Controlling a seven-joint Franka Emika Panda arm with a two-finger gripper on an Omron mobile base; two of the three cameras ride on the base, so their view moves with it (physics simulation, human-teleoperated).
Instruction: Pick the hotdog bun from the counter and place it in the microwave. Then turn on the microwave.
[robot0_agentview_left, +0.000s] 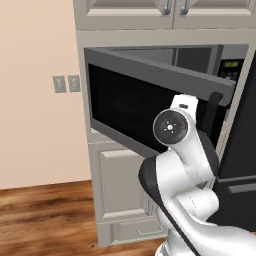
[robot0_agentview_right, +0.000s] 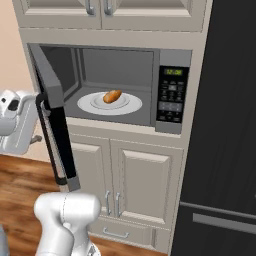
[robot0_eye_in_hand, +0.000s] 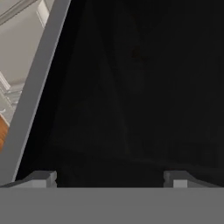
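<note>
The microwave stands with its black glass door swung wide to the left. Inside, the tan hotdog bun lies on the white plate. The dark keypad with its green display is at the right. My gripper is open, with its fingertips far apart and nothing between them. It is close against the outer face of the door glass. From the left the door and its bar handle show beside my wrist. The counter is out of view.
A tall black fridge stands right of the microwave. Pale cabinet doors and a drawer sit below it, with upper cabinets above. A wall with two outlets is on the left, over a wood floor.
</note>
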